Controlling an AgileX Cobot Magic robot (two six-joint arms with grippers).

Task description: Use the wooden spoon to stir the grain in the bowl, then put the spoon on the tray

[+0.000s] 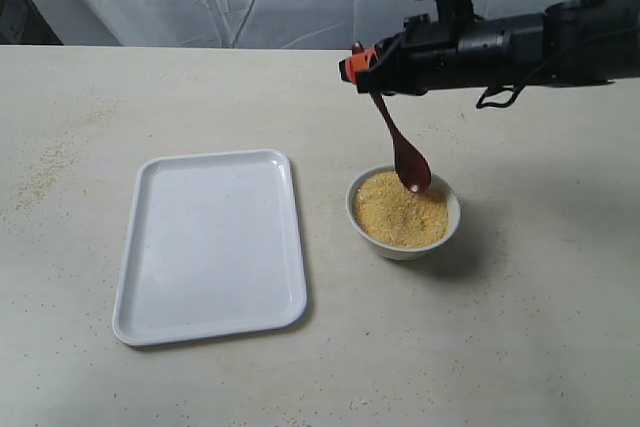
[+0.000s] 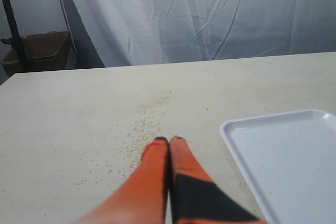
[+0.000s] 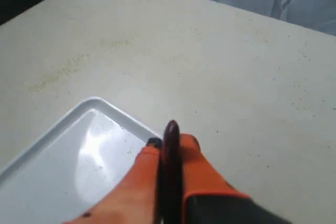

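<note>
White flat rectangular plastic tray (image 1: 210, 247): lower left, bare, on pale worktop (image 1: 520, 337). Small round white bowl (image 1: 400, 250): right of centre, apart from tray, heaped with fine yellow grain (image 1: 392, 217). Dark reddish-brown wooden spoon (image 1: 408, 165): oval end touching grain at upper right of bowl, handle rising steeply. Right end effector (image 1: 358, 65): upper right, clamped narrow on handle top. Left end effector (image 2: 169, 142): fingers together, empty. Step judged: stirring; next calls for circling through grain without spilling.

You had a glossy reddish-brown wooden spoon (image 1: 410, 167), golden-yellow grain (image 1: 395, 217), a white round bowl (image 1: 400, 250), a white rectangular plastic tray (image 1: 210, 247), and an orange-and-black left pincer (image 2: 169, 140) and right pincer (image 3: 171, 142).
</note>
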